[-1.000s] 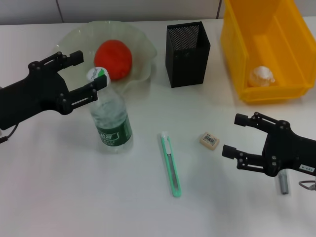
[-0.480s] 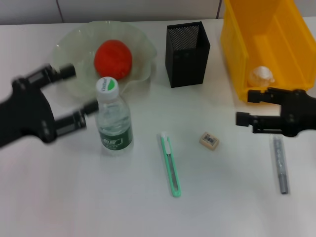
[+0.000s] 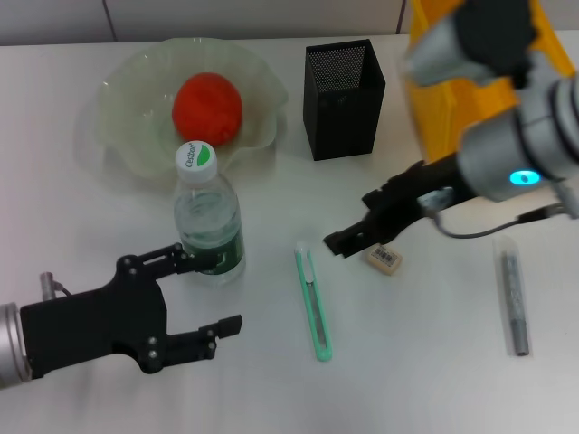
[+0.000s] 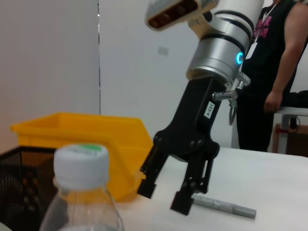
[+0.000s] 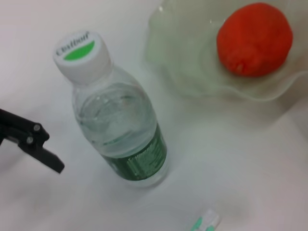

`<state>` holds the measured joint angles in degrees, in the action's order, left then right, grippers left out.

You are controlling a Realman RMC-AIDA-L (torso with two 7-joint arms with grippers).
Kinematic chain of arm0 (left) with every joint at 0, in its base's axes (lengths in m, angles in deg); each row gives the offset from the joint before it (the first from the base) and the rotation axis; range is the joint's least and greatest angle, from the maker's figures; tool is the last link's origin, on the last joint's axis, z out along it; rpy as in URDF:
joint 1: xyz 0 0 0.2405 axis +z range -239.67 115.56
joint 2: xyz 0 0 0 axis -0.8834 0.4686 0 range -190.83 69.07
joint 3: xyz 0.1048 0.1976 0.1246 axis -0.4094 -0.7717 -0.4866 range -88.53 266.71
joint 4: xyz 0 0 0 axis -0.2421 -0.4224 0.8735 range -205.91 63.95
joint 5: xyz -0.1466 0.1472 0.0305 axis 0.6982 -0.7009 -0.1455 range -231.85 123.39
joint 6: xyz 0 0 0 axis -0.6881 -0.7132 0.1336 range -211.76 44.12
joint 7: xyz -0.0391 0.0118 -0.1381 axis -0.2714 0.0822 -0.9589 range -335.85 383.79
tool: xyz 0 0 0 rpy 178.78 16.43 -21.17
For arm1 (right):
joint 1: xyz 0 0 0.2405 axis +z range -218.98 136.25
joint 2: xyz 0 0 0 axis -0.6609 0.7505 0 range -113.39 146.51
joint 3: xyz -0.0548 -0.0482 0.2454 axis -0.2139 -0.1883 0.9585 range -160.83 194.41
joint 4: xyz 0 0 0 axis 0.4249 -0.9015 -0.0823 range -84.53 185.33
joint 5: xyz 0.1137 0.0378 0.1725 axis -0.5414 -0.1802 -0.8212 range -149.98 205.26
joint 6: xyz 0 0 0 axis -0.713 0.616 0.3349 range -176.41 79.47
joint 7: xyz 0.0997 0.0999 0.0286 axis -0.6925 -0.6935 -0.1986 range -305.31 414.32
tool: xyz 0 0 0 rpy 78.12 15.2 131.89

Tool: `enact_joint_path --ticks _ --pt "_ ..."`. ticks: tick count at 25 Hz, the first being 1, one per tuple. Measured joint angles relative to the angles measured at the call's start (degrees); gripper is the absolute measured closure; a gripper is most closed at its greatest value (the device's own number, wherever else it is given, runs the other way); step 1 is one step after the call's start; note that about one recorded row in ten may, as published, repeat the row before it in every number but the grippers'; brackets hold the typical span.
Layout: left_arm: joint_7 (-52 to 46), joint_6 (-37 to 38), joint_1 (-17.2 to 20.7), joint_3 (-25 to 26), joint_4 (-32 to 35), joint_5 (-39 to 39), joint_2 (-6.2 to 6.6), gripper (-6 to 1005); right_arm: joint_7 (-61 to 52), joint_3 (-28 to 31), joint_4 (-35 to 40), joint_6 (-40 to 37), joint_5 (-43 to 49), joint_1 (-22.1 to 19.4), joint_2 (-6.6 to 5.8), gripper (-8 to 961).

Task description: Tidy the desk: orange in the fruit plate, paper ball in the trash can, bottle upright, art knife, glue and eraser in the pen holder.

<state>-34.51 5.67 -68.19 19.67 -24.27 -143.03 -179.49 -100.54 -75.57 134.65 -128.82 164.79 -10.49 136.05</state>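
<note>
Hovering right hand (image 3: 351, 221) (open) over eraser (image 3: 384, 258).

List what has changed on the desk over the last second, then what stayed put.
The left gripper let go of the upright bottle and drew back toward the near edge, open. The right gripper left the glue and swung in over the eraser, open. The bottle, the orange in the fruit plate, art knife, glue, eraser and pen holder stayed.

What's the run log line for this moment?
orange in fruit plate | bottle upright | right end effector open by eraser | left end effector open near bottle | art knife, glue on desk
</note>
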Motion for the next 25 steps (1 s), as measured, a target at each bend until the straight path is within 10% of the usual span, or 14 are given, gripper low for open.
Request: enact_joint_path --ticks 10,25 --pt "2.7 -0.2 -0.9 0.2 -2.4 -0.2 0.05 227 -8.7 -13.6 -11.2 11.2 3.2 6.6 0.28 154" --pt "2.7 -0.3 -2.5 0.3 -4.8 -0.2 0.05 228 -9.1 -17.3 -15.6 16.1 2.2 7.2 0.40 271"
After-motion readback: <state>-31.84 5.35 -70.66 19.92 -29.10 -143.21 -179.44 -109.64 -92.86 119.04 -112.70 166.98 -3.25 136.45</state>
